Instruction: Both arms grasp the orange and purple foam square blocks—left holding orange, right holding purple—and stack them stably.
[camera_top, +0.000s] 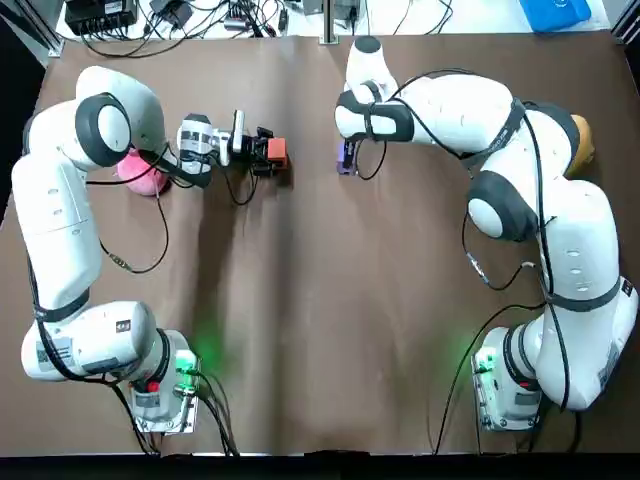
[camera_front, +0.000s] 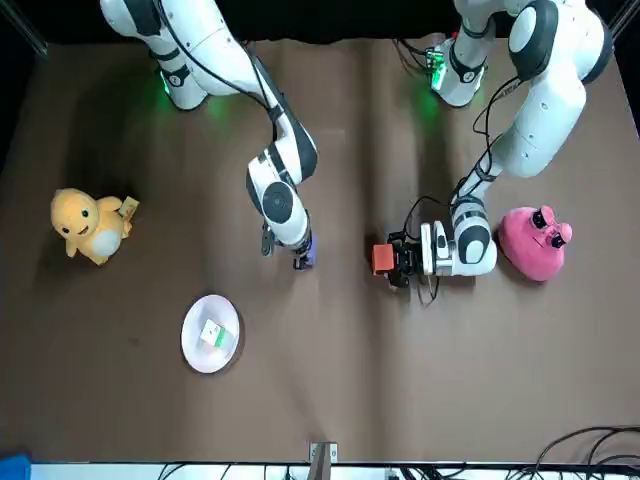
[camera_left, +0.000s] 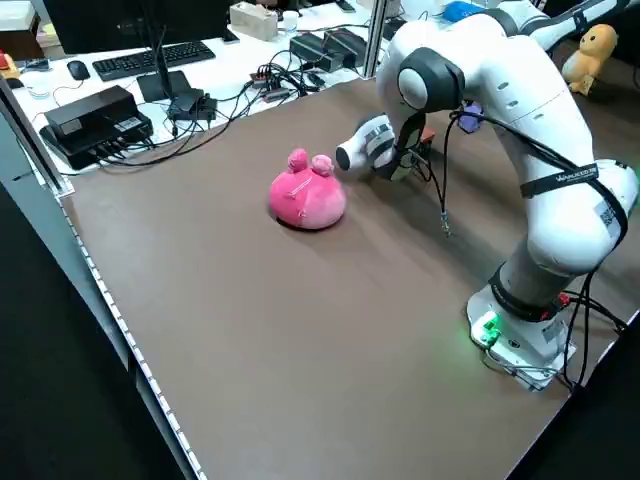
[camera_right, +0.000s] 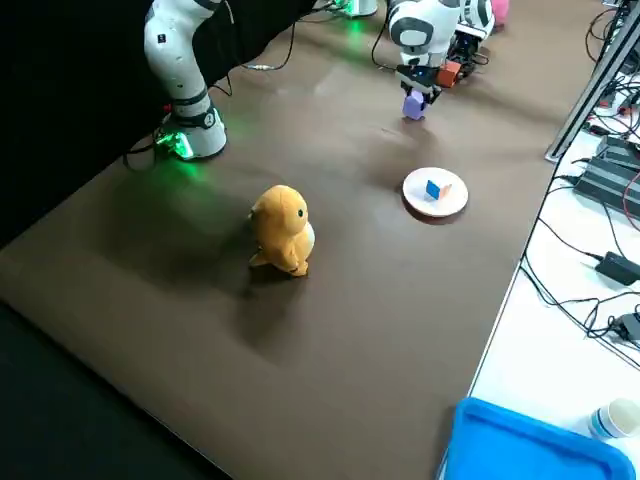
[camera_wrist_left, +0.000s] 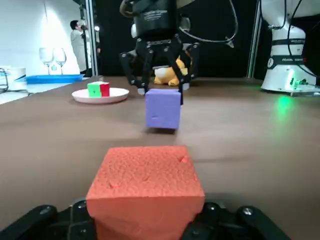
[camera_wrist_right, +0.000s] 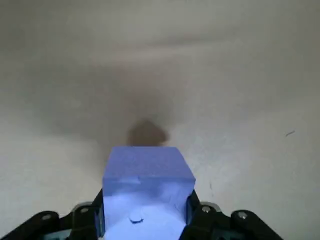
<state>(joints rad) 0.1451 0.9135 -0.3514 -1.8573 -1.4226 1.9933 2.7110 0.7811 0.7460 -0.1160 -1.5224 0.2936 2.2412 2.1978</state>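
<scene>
My left gripper (camera_top: 268, 152) lies level over the table, shut on the orange foam block (camera_top: 277, 152), which fills the left wrist view as an orange cube (camera_wrist_left: 146, 187). My right gripper (camera_top: 347, 160) points down, shut on the purple foam block (camera_top: 346, 164), and holds it just above the table. The purple block (camera_wrist_left: 163, 108) hangs a short way ahead of the orange one. The front view has the orange block (camera_front: 382, 259) right of the purple block (camera_front: 303, 252), with a gap between them.
A pink plush (camera_top: 142, 172) lies beside the left wrist. A yellow plush (camera_front: 91, 226) and a white plate (camera_front: 211, 333) holding a small cube sit on the right arm's side. Cables and electronics (camera_top: 180, 15) line the far edge.
</scene>
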